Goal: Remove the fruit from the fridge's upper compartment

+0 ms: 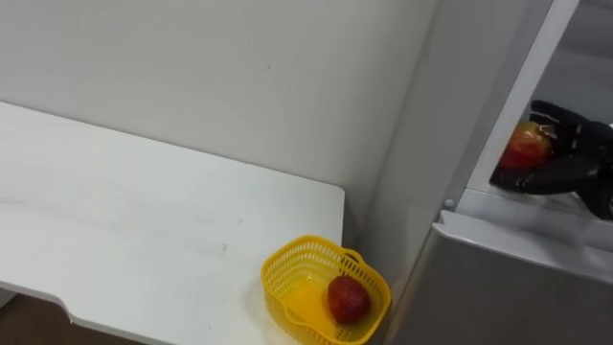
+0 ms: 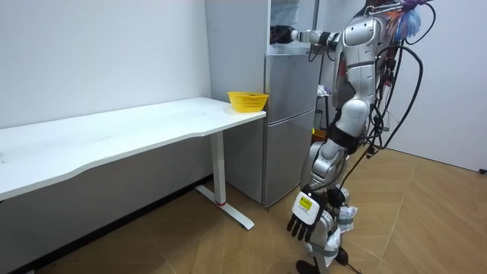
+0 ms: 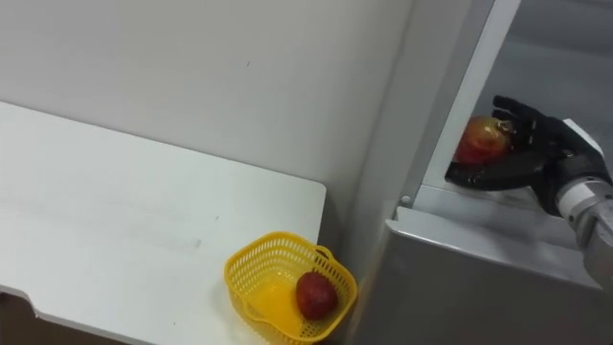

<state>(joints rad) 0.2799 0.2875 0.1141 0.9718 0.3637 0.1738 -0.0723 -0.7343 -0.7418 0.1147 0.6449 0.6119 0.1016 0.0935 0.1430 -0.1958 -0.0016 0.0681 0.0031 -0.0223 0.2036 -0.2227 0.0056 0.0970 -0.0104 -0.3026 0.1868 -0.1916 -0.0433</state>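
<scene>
A red and yellow apple (image 1: 525,146) (image 3: 482,140) sits at the front edge of the fridge's open upper compartment (image 1: 575,77). My right hand (image 1: 567,159) (image 3: 533,151) reaches in from the right, with its dark fingers curled round the apple from behind and below. In the room view I stand upright before the fridge (image 2: 289,114) with the right hand (image 2: 283,33) stretched into the top section. My left hand (image 2: 305,221) hangs beside my leg, fingers relaxed and holding nothing.
A yellow mesh basket (image 1: 287,261) (image 2: 248,100) holding a red fruit (image 1: 349,299) stands on the white table's (image 1: 144,220) corner, right beside the fridge. The grey lower fridge door (image 1: 498,287) is closed below my hand. A white wall runs behind the table.
</scene>
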